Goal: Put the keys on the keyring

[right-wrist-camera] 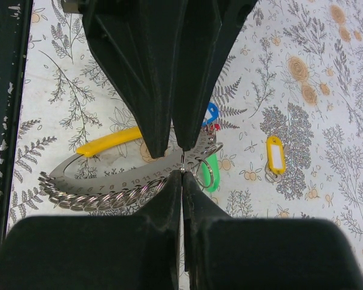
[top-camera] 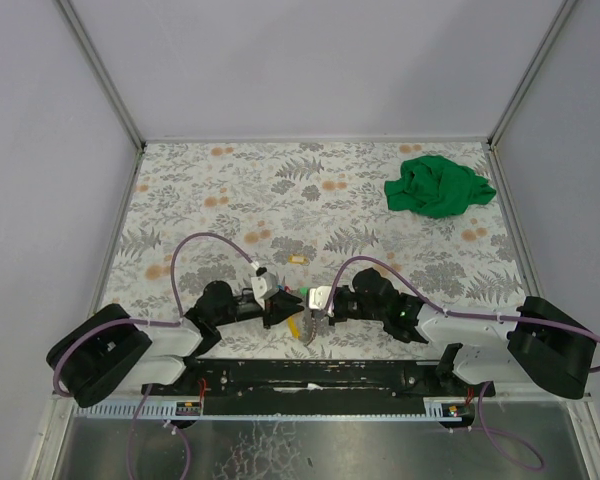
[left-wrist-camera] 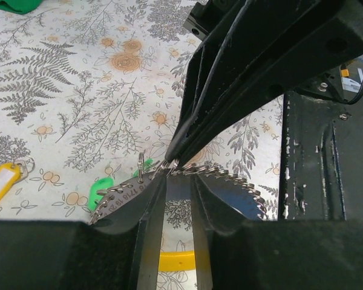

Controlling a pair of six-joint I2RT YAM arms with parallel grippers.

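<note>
The keyring (right-wrist-camera: 109, 175) is a silvery crescent plate with numbers, a row of small rings along its edge, a yellow handle (right-wrist-camera: 106, 141) and blue and red tags (right-wrist-camera: 210, 115). It also shows in the left wrist view (left-wrist-camera: 124, 198). My left gripper (left-wrist-camera: 178, 181) is slightly open near the plate, with nothing between its fingers. My right gripper (right-wrist-camera: 182, 172) faces it, shut on a small ring at the plate's edge. The green-tagged key (right-wrist-camera: 212, 176) hangs by its ring beside my right fingertips. The yellow-tagged key (right-wrist-camera: 274, 156) lies loose on the table.
A crumpled green cloth (top-camera: 438, 185) lies at the far right of the floral tablecloth (top-camera: 230, 200). Both grippers meet near the table's front edge (top-camera: 298, 305), just ahead of the black base rail (top-camera: 310, 375). The yellow-tagged key (top-camera: 298, 259) lies just beyond them.
</note>
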